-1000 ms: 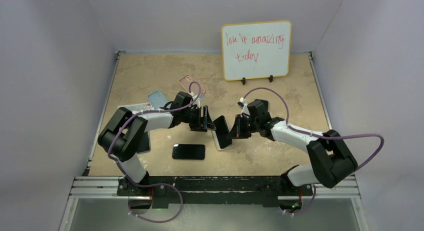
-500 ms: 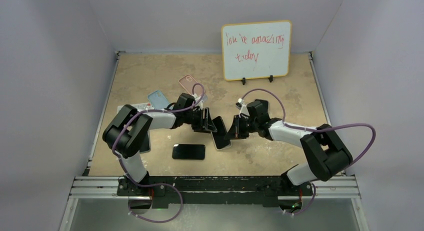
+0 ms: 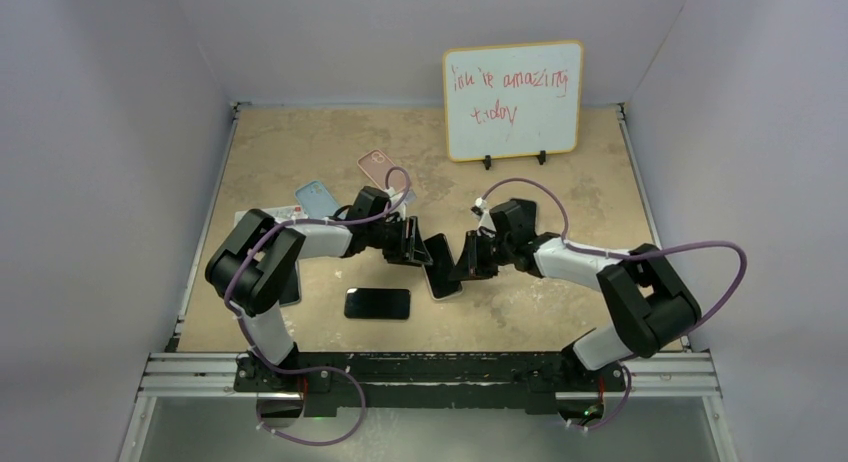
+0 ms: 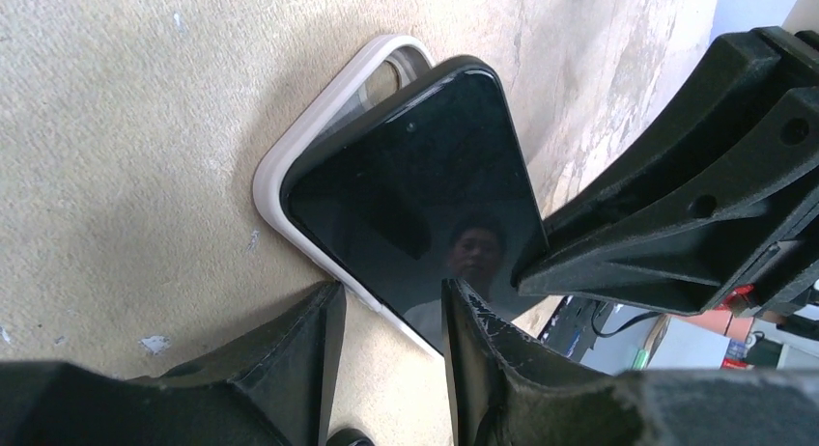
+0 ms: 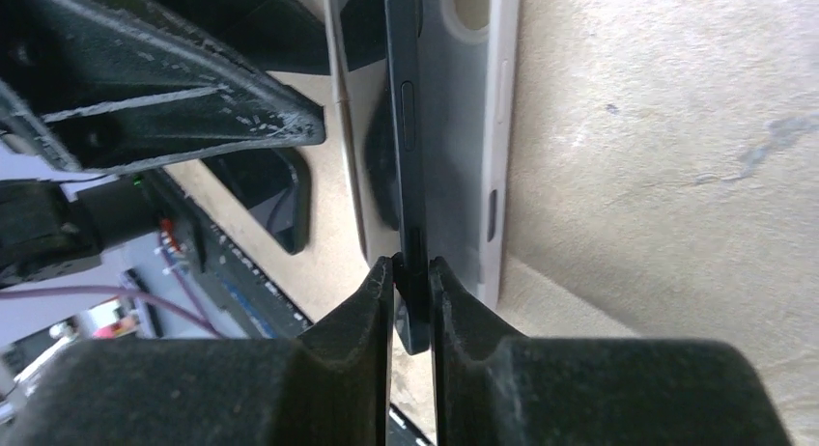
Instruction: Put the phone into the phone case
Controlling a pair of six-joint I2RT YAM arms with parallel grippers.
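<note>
A black phone (image 3: 440, 265) stands tilted on its long edge inside a white phone case (image 3: 447, 290) lying on the table. My right gripper (image 3: 468, 262) is shut on the phone's edge (image 5: 406, 127), with the case (image 5: 473, 127) lying open beneath it and the jaws (image 5: 412, 272) pinching the thin body. My left gripper (image 3: 413, 250) is at the case's other long side. In the left wrist view its fingers (image 4: 386, 306) are apart, one on the table outside the case rim (image 4: 319, 137), one over the phone's glass (image 4: 425, 195).
A second black phone (image 3: 377, 303) lies flat near the front. A blue case (image 3: 315, 197) and a pink case (image 3: 380, 167) lie behind the left arm. A whiteboard (image 3: 512, 100) stands at the back right.
My right gripper has moved a little left with the phone, bringing it closer to my left gripper and over the case. The left gripper shifted slightly right.
</note>
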